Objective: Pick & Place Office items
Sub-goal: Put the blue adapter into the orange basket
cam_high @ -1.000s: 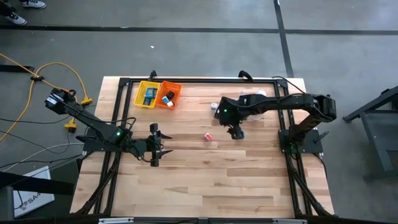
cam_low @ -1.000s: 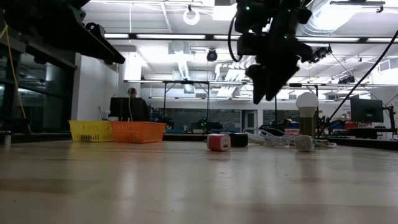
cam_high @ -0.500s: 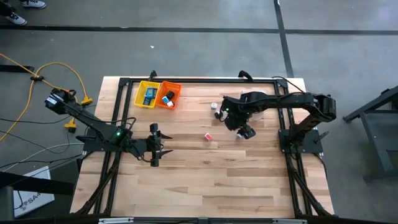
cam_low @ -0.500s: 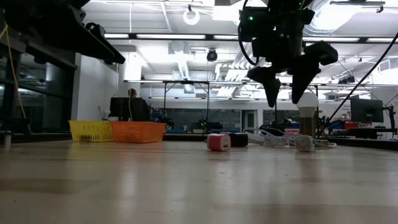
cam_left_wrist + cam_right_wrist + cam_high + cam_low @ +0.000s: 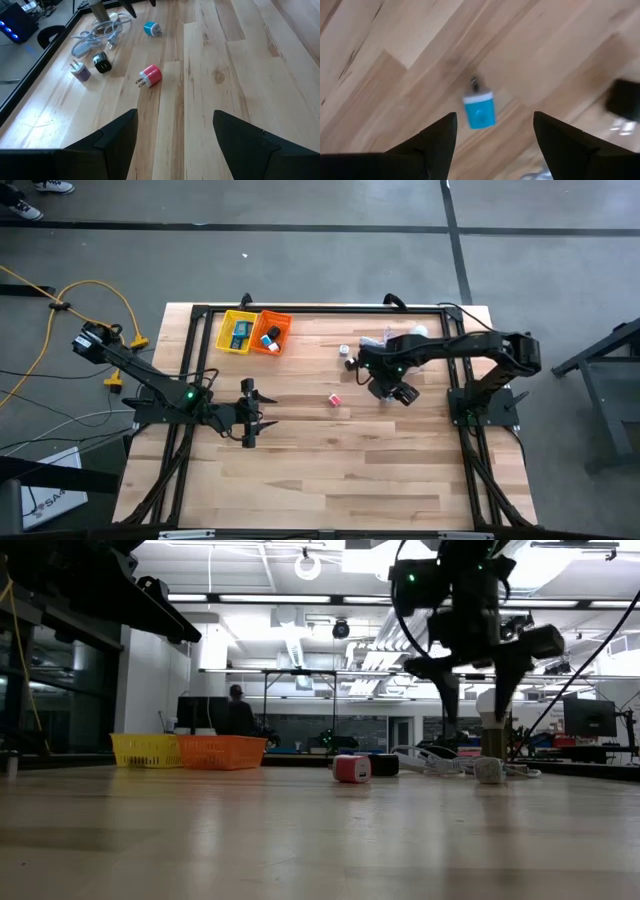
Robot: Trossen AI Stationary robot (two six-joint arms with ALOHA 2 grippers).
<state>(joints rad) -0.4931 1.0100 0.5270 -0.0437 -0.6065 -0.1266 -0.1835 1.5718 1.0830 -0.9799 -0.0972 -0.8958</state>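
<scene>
Right gripper (image 5: 398, 392) held spread above blue plug (image 5: 479, 110) on surface (image 5: 330, 450); left gripper (image 5: 248, 413) parked spread, empty, at left.

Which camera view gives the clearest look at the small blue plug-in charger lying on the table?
The right wrist view: the small blue plug-in charger lies centred between the open right gripper's fingers, prongs visible. The left wrist view shows it small and far off. In the high and low views I cannot make it out.
</scene>
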